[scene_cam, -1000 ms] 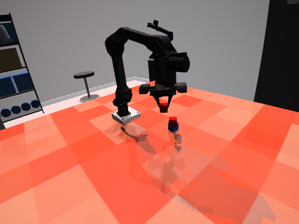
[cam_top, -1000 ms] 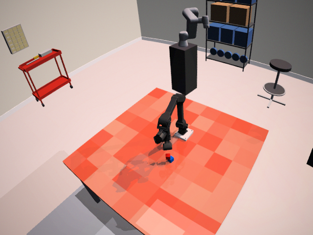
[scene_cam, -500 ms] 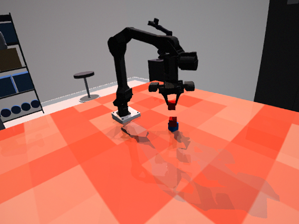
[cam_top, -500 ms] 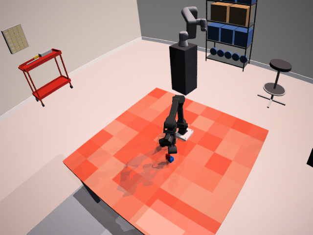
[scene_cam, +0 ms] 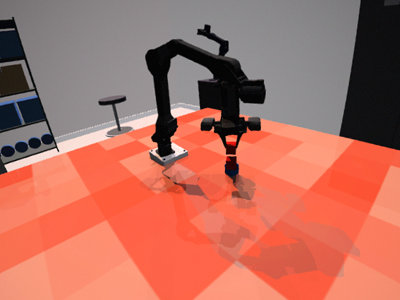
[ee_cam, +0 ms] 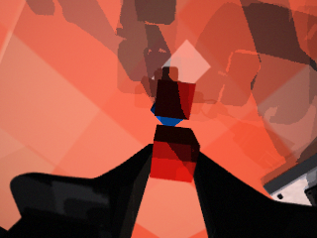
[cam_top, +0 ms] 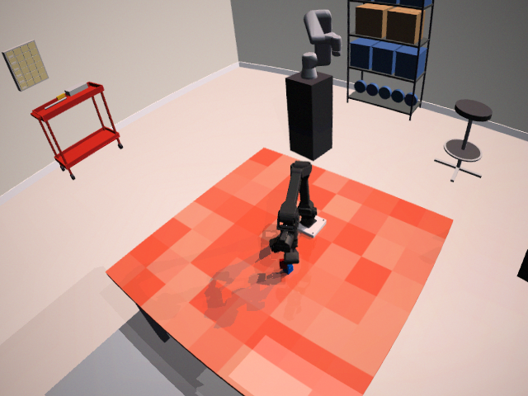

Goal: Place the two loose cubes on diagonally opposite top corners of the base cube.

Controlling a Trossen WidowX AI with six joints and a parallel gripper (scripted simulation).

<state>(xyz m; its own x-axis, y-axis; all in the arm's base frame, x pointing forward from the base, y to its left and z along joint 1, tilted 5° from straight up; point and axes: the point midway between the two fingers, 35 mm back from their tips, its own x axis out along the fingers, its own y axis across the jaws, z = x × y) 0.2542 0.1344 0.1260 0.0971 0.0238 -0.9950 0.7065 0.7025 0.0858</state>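
The blue base cube point(cam_top: 288, 269) point(scene_cam: 231, 171) point(ee_cam: 169, 121) stands on the table, turned cornerwise in the wrist view. One red cube point(cam_top: 282, 263) point(scene_cam: 231, 162) point(ee_cam: 174, 100) rests on top of it, covering much of its top. My gripper point(scene_cam: 231, 146) point(ee_cam: 172, 151) is shut on a second red cube point(scene_cam: 230, 149) point(ee_cam: 172, 168). It holds this cube above the base cube, and in the exterior view above the resting red cube with a narrow strip of table showing between them. In the top view the arm hides the held cube.
The arm's white base plate point(cam_top: 313, 228) point(scene_cam: 168, 155) point(ee_cam: 294, 193) is on the patterned orange-red table point(cam_top: 238, 341) point(scene_cam: 138, 260). A red cart point(cam_top: 87, 147), a shelf rack, a stool and a pedestal with a grey arm stand off the table.
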